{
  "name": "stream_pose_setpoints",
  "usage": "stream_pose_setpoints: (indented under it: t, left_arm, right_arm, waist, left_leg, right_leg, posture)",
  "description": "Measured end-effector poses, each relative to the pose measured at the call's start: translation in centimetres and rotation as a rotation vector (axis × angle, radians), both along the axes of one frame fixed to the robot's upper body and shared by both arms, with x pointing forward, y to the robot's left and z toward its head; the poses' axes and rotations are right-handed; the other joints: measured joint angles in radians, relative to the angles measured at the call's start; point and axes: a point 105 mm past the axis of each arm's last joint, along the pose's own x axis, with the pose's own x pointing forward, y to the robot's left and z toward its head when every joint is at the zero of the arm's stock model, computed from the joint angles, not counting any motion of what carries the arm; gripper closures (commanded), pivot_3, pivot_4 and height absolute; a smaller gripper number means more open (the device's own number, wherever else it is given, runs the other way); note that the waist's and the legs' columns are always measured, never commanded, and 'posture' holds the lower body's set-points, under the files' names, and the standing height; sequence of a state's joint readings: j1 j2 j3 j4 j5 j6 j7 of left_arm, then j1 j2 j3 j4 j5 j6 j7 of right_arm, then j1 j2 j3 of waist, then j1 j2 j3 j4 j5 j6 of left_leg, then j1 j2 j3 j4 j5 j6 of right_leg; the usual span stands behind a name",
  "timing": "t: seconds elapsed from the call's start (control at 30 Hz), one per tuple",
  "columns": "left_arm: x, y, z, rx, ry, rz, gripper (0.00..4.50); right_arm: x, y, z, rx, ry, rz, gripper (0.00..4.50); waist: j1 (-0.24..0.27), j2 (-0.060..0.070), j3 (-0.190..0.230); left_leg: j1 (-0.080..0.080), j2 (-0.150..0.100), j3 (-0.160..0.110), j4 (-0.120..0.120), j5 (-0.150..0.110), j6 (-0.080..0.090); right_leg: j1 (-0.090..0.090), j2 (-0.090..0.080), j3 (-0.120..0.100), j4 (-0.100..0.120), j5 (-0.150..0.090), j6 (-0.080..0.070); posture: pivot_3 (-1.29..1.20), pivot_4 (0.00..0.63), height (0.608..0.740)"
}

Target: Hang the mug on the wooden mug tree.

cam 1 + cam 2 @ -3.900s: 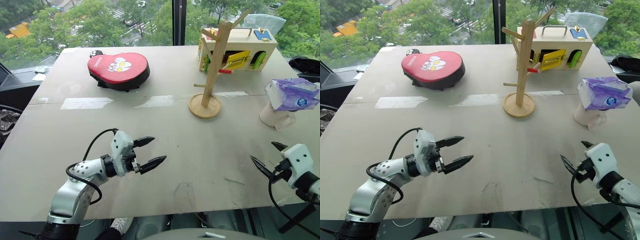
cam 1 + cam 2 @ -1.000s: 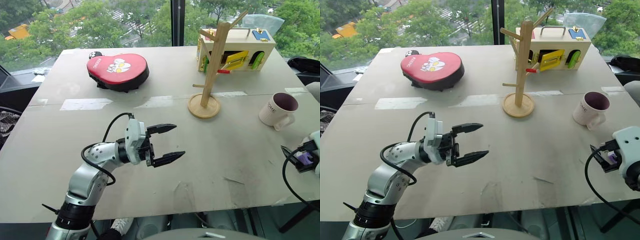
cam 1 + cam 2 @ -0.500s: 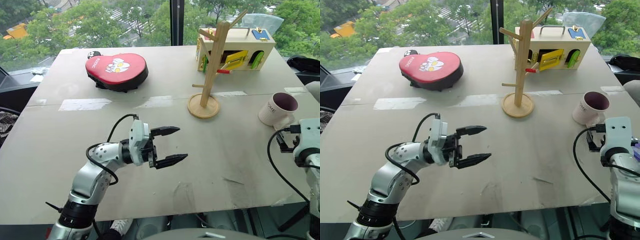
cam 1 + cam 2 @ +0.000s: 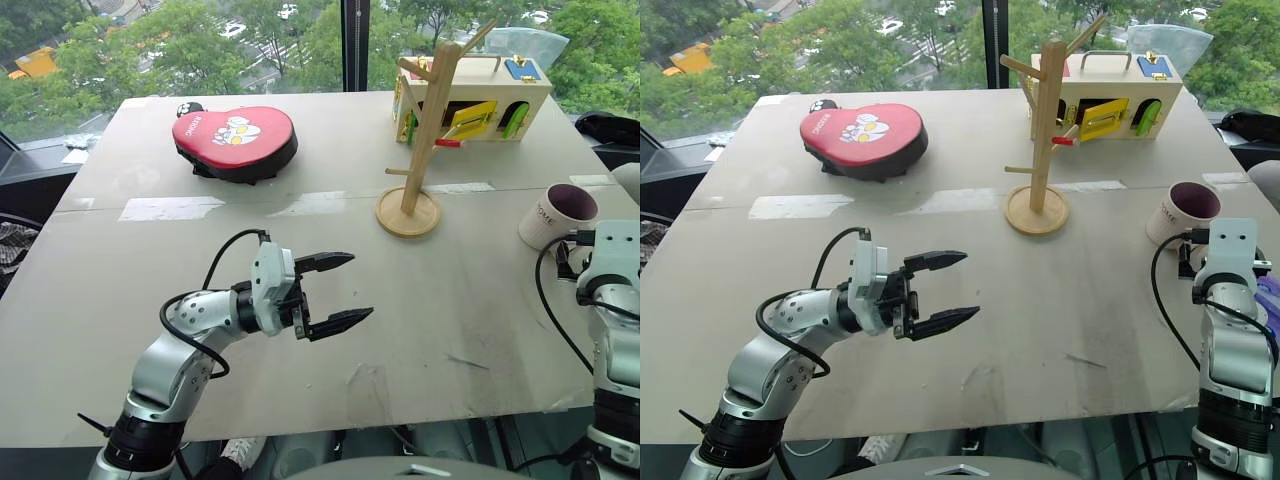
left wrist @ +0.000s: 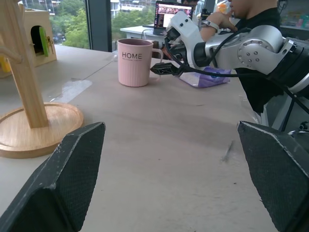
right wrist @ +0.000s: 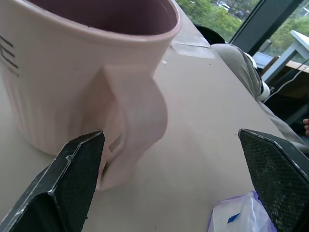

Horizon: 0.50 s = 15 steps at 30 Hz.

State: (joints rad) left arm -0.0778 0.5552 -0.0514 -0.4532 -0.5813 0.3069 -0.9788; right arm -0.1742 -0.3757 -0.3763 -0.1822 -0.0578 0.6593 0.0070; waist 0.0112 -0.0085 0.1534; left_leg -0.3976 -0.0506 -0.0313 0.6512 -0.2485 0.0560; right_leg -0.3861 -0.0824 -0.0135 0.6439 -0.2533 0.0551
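- Standing upright near the right edge of the tabletop (image 4: 300, 160), the mug (image 4: 556, 216) is showing its dark inside, with its loop handle (image 6: 133, 125) turned toward the robot's right side.
- Lining up on that handle, the right gripper (image 5: 161, 68) is pointing at the mug from just beside it, jaws spread wide and holding nothing; I would say it is getting ready to close on the handle.
- Waiting toward the middle, the wooden mug tree (image 4: 425, 130) is standing on its round base with its pegs bare, well apart from the mug.
- Hovering over the near part of the tabletop, the left gripper (image 4: 335, 293) is pointing sideways with jaws open and empty, seemingly keeping out of the way.
- Lying just beside the right arm is a purple-and-white packet (image 5: 205, 77).
- Sitting at the far side are a red heart-shaped pad (image 4: 236, 138) and a wooden latch box (image 4: 490, 95).
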Motion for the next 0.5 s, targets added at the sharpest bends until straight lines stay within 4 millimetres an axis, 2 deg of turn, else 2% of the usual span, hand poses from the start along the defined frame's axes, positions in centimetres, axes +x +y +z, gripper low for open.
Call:
stream_pose_setpoints:
  t: [0.03,0.2,0.23,0.3,0.33,0.37,0.43,0.5]
  left_arm:
    - [0.0,0.0,0.0,0.0,0.0,0.001,0.0]
    - [0.1,0.0,0.0,0.003,-0.005,0.003,0.0]
    - [0.0,0.0,0.0,0.003,-0.008,0.004,0.0]
    - [0.0,0.0,0.0,0.004,-0.01,0.007,0.0]
    - [0.0,0.0,-0.1,0.003,-0.009,0.01,0.0]
    - [0.1,0.1,-0.1,0.003,-0.009,0.012,0.0]
    - [0.1,0.0,0.0,-0.001,-0.013,0.02,0.0]
    - [0.1,0.1,-0.5,0.0,-0.001,0.039,0.0]
  right_arm:
    - [0.2,0.0,-0.1,-0.004,-0.001,-0.01,0.02]
    - [1.5,0.2,-0.8,-0.019,0.0,-0.037,2.18]
    - [2.0,0.4,-0.9,-0.022,-0.002,-0.036,2.76]
    - [2.3,0.5,-1.1,-0.023,-0.006,-0.034,3.62]
    - [2.4,0.5,-1.0,-0.026,-0.016,-0.034,4.15]
    - [2.7,0.6,-0.5,-0.03,-0.04,-0.03,4.48]
    - [3.3,0.7,1.2,-0.054,-0.1,-0.01,4.48]
    - [3.1,0.5,0.7,-0.055,-0.089,0.001,4.48]
  waist:
    - [0.0,0.0,0.0]
    - [-0.002,0.001,0.0]
    - [-0.003,0.001,0.0]
    - [-0.003,0.001,0.0]
    - [-0.003,0.001,0.0]
    - [-0.003,0.001,0.0]
    - [0.0,0.0,-0.001]
    - [0.004,-0.001,-0.001]
  left_leg:
    - [0.0,0.0,0.0,0.0,0.0,0.0]
    - [0.0,0.0,0.0,0.0,0.0,0.0]
    - [0.0,0.0,0.0,0.0,0.0,0.0]
    - [0.0,0.0,0.0,0.0,0.0,0.0]
    - [0.0,0.0,0.001,0.0,0.0,0.0]
    - [0.0,0.0,0.001,0.0,0.0,0.0]
    - [0.001,0.0,0.0,0.0,0.0,0.0]
    - [0.0,0.0,0.0,0.0,0.0,0.0]
  right_leg:
    - [0.0,0.0,0.0,0.0,0.0,0.0]
    - [0.0,0.001,0.001,0.0,0.0,0.0]
    - [0.0,0.001,0.001,0.0,0.0,0.0]
    - [0.0,0.001,0.001,0.0,0.0,0.0]
    - [0.0,0.001,0.001,0.0,0.0,0.0]
    - [0.0,0.001,0.001,0.0,0.0,0.0]
    - [0.0,0.001,0.0,0.0,0.0,0.0]
    - [0.0,0.0,0.0,0.0,0.0,0.0]
  posture:
    - [0.0,0.15,0.74]
    - [0.0,0.15,0.74]
    - [0.0,0.15,0.74]
    - [0.0,0.15,0.74]
    - [0.0,0.15,0.74]
    - [0.0,0.15,0.74]
    - [0.0,0.15,0.74]
    - [0.0,0.15,0.74]
